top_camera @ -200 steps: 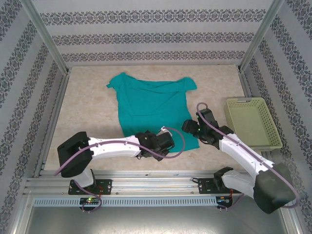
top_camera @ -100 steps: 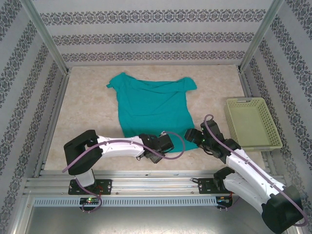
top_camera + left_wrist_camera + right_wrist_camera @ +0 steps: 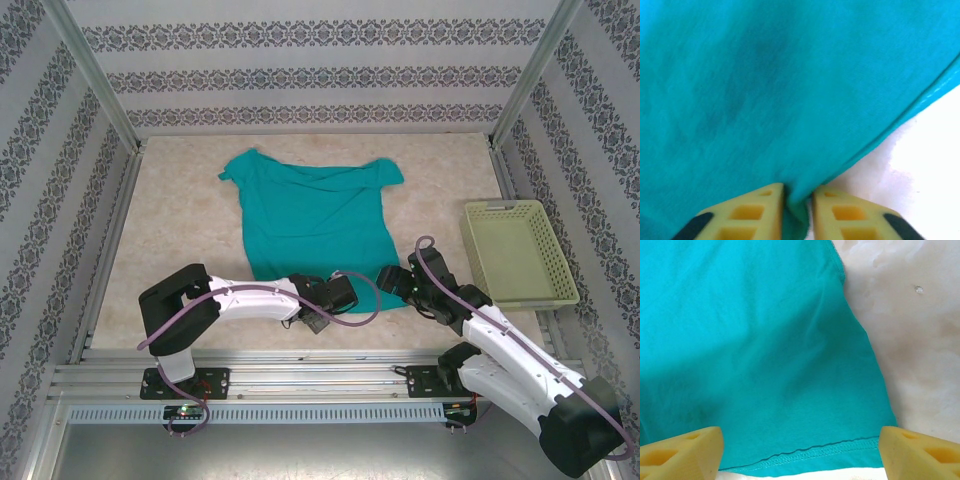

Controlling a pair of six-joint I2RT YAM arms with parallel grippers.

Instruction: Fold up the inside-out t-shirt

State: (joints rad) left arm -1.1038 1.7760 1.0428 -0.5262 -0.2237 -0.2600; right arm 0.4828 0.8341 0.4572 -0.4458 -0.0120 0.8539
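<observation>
- From the overhead camera I have the inside-out t-shirt (image 3: 315, 225) lying spread flat on the table (image 3: 180, 230), about mid-table; neck and sleeves at the far end, hem towards the arm bases
- The cloth is plain teal-green; a few soft creases run across the chest below the neckline
- The left gripper (image 3: 797, 192) is down at the near hem, towards its left corner; on its wrist camera the two yellow fingers (image 3: 750, 212) stand close together with a ridge of teal cloth squeezed up between them; I call that a pinch on the shirt
- To the right of that pinch the hem edge runs up and away at a slant, with pale table beyond it
- The right gripper (image 3: 397, 280) sits at the near right corner of the shirt; the arm reaches in from the right base
- On the right wrist camera its yellow fingertips (image 3: 685, 450) are spread wide, one at each lower corner of the view; the stitched hem lies between them; I can't tell whether they touch the cloth
- The shirt's right side edge runs up that view, bare marbled table beside it
- The pale yellow-green basket (image 3: 505, 207) stands at the right edge of the table, well apart from the shirt
</observation>
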